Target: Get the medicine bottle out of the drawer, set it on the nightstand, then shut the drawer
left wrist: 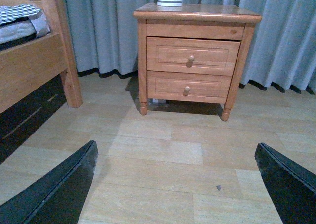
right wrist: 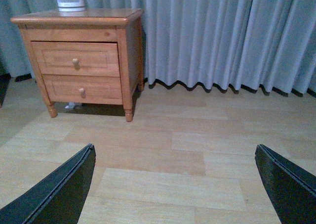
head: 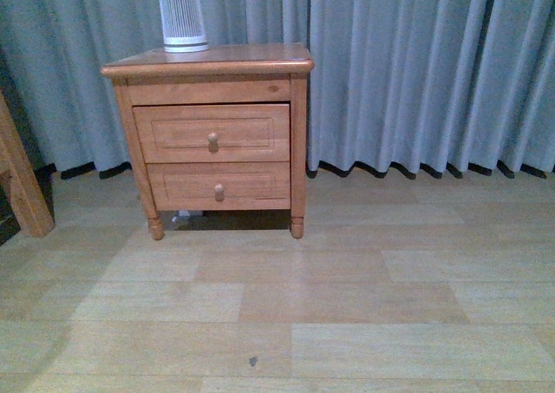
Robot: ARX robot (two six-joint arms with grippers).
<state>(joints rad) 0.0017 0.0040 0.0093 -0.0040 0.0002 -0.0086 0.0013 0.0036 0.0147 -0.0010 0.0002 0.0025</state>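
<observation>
Both arms are hanging back from the nightstand (head: 260, 64), left gripper (left wrist: 175, 150) and right gripper (right wrist: 174, 149) gaping wide and holding nothing, since the drawer (head: 173, 134) is sitting shut and probably hiding the medicine bottle, which isn't showing anywhere.

You could not see into the drawer (head: 212, 126); its shut front hid whatever lay inside. The white ribbed cylinder (head: 182, 16) on the nightstand (head: 260, 56) was cut off by the top edge in all three views. The wooden post (head: 22, 185) ran out at the left edge of the front view. A small white thing (head: 189, 212) under the nightstand was too shadowed to name, and a dark speck (head: 253, 359) on the floor (head: 347, 306) too small. Of the left gripper (left wrist: 175, 145) and right gripper (right wrist: 175, 145) you saw only wide-set tips, clipped by the lower corners.
</observation>
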